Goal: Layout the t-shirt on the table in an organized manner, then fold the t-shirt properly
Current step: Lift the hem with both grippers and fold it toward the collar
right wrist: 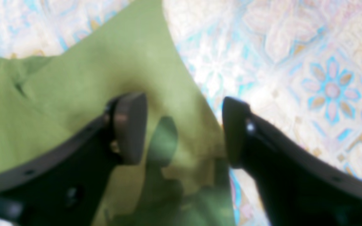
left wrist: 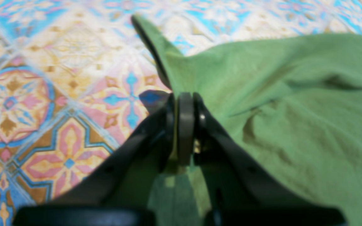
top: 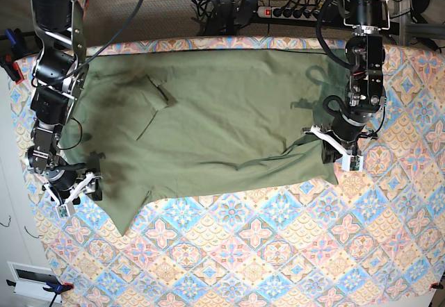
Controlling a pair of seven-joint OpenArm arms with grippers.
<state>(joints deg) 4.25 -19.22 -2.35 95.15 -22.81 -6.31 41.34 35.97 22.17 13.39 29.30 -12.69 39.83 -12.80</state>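
**One green t-shirt spread sideways, one corner pinched**

At the worktop's two side edges, two end effectors sit at opposite ends of the cloth. The left end effector (left wrist: 185, 103) is clamped tight on a fold of the t-shirt (top: 208, 126), which bunches up into a peak at its tips. The right end effector (right wrist: 184, 125) stands wide apart, holding nothing, with one finger (right wrist: 130, 125) over green cloth and the other over the patterned worktop (top: 278, 251), straddling the shirt's edge.

One t-shirt lies mostly flat on the far half of the worktop. Its long axis runs side to side in the base view. Which end is the neck cannot be told. Wrinkles cross its middle, and a corner trails toward the near edge beside the right end effector.
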